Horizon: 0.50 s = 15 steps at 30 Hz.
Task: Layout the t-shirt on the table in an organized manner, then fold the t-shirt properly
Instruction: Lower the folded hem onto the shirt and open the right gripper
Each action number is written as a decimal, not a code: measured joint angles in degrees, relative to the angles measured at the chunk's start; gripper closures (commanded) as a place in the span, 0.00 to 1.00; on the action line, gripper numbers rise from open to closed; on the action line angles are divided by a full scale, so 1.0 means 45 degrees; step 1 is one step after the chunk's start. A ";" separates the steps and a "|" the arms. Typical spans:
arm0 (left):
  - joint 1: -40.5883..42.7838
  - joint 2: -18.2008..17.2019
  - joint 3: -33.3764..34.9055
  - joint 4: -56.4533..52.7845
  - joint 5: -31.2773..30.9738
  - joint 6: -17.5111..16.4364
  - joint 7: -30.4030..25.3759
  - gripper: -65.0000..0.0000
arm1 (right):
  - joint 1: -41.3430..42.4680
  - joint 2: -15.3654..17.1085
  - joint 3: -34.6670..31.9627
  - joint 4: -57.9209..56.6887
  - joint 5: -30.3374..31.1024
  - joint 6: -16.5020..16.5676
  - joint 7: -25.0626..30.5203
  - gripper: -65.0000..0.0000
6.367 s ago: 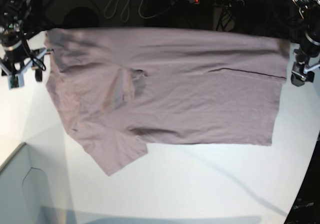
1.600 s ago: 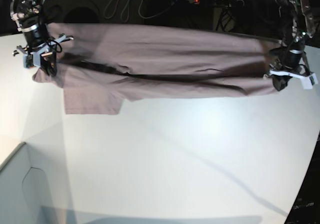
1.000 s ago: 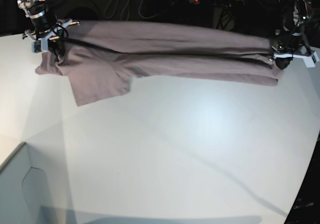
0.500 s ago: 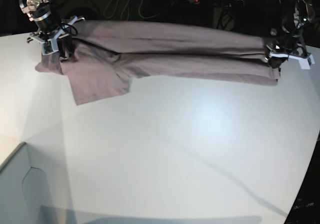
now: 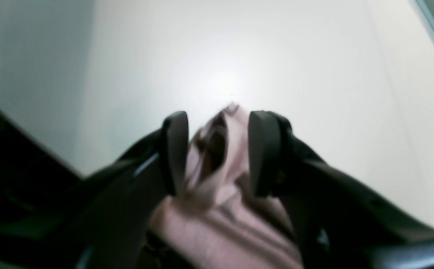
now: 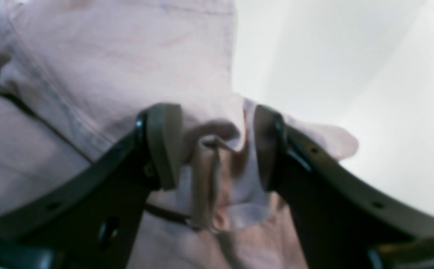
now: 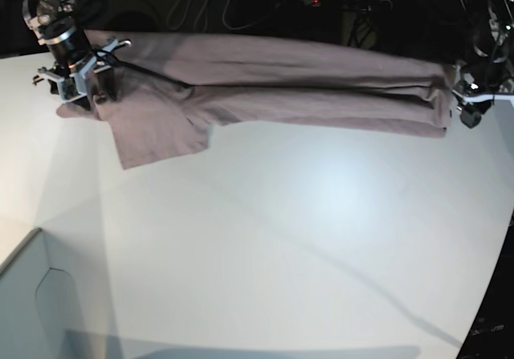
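The t-shirt (image 7: 273, 86) lies as a long folded band along the far edge of the white tabletop (image 7: 321, 238), one sleeve flap spread toward the near side at the right tool's end, much as half a second earlier. The right tool (image 6: 217, 149) now stands parted, loose fabric bunched between its fingers; the left tool (image 5: 217, 153) has partly closed near the shirt's end.
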 measured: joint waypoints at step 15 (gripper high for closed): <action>-0.1763 -0.0214 0.0418 -0.2866 0.0219 0.0107 -0.0010 0.60 | 0.0029 -0.0248 -0.0083 0.0277 0.0005 0.0000 0.0005 0.52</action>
